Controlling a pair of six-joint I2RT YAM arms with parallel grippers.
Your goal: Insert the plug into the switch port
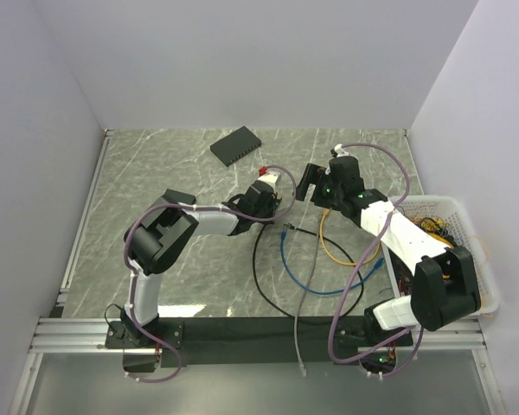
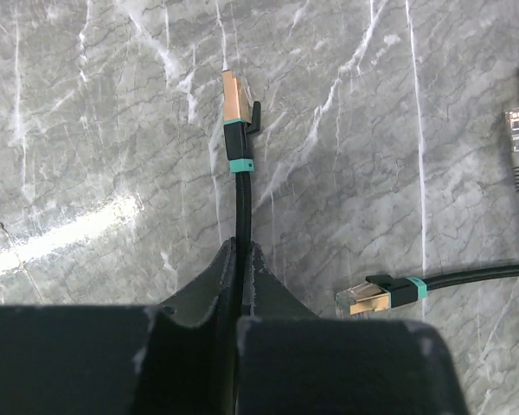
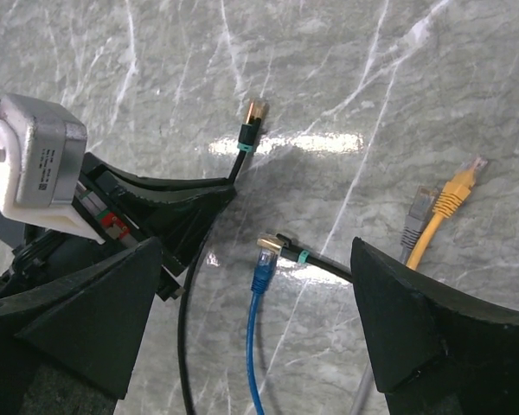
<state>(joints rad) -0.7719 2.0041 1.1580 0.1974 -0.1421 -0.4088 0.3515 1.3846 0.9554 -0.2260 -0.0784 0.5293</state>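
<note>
Jaws of left gripper [image 2: 241,259] clamp the black cable [image 2: 240,207] (wrong one); right gripper [image 3: 253,251] jaws gape empty. Risk: its connector [image 2: 235,97] gets seated, not the plug [image 3: 476,166].

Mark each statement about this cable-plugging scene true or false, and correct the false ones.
1. The left gripper is shut on the black cable. True.
2. The right gripper holds the yellow cable's plug. False: its jaws are open and empty, and that plug lies on the table.
3. The switch lies at the far side of the table, apart from both grippers. True.
4. The blue cable's plug sits in a port of the switch. False: it lies loose on the table, nowhere near the switch.
</note>
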